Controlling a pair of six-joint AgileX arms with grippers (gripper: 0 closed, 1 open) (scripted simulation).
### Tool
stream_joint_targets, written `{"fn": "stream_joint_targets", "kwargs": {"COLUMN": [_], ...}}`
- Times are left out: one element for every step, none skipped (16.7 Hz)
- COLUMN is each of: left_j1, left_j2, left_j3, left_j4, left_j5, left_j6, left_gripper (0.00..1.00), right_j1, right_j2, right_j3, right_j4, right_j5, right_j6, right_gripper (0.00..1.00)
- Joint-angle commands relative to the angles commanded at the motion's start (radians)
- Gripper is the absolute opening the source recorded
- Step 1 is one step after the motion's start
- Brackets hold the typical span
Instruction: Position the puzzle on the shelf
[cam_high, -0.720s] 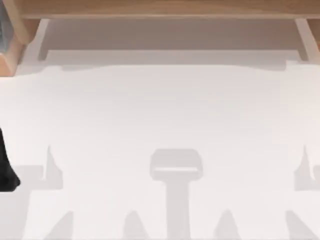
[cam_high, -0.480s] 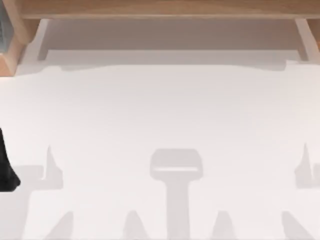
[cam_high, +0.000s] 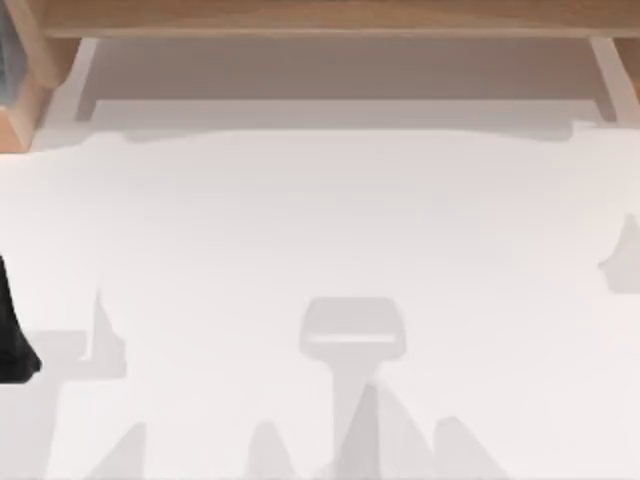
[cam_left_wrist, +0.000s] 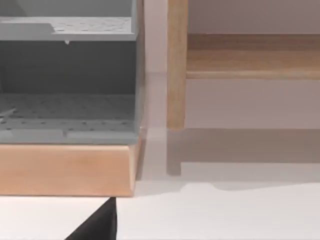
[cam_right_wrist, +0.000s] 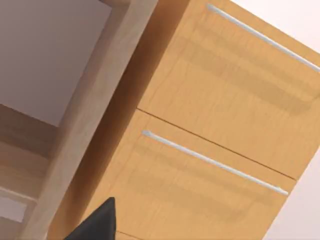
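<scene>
The white table (cam_high: 320, 220) lay bare across its near and middle parts, crossed by soft grey shadows. At its left edge, toward the near side, a dark piece of the left arm (cam_high: 10, 330) reached in. A black tip of the left gripper (cam_left_wrist: 97, 225) hung low over the table, facing the far left corner; its state could not be told. The right gripper (cam_right_wrist: 97, 222) showed as a like black tip, tilted, its state equally unclear. The shelf (cam_high: 320, 18) ran along the table's far edge, its board raised on wooden side posts (cam_left_wrist: 176, 65). Just beside the left post stood a grey rack (cam_left_wrist: 67, 75) on a wooden base (cam_left_wrist: 65, 170). By a shelf post rose a wooden drawer cabinet (cam_right_wrist: 210, 115) with two metal handles (cam_right_wrist: 215, 162).
</scene>
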Motion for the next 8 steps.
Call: {"fn": "stream_joint_targets", "kwargs": {"left_j1": [0.0,0.0,0.0,0.0,0.0,0.0,0.0,0.0], "left_j2": [0.0,0.0,0.0,0.0,0.0,0.0,0.0,0.0], "left_j3": [0.0,0.0,0.0,0.0,0.0,0.0,0.0,0.0], "left_j4": [0.0,0.0,0.0,0.0,0.0,0.0,0.0,0.0], "left_j5": [0.0,0.0,0.0,0.0,0.0,0.0,0.0,0.0], "left_j6": [0.0,0.0,0.0,0.0,0.0,0.0,0.0,0.0], "left_gripper": [1.0,1.0,1.0,1.0,1.0,1.0,1.0,1.0], "right_j1": [-0.024,-0.048,-0.071,-0.094,-0.115,-0.136,-0.155,-0.173], "right_j2": [0.099,0.202,0.309,0.42,0.532,0.646,0.76,0.873], "right_j3": [0.052,0.105,0.158,0.211,0.263,0.314,0.363,0.411], "right_j4": [0.058,0.116,0.174,0.232,0.289,0.344,0.398,0.45], "right_j5": [-0.014,-0.029,-0.046,-0.064,-0.084,-0.105,-0.127,-0.15], "right_j6": [-0.076,-0.154,-0.233,-0.31,-0.387,-0.462,-0.535,-0.606], "right_gripper": [1.0,1.0,1.0,1.0,1.0,1.0,1.0,1.0]}}
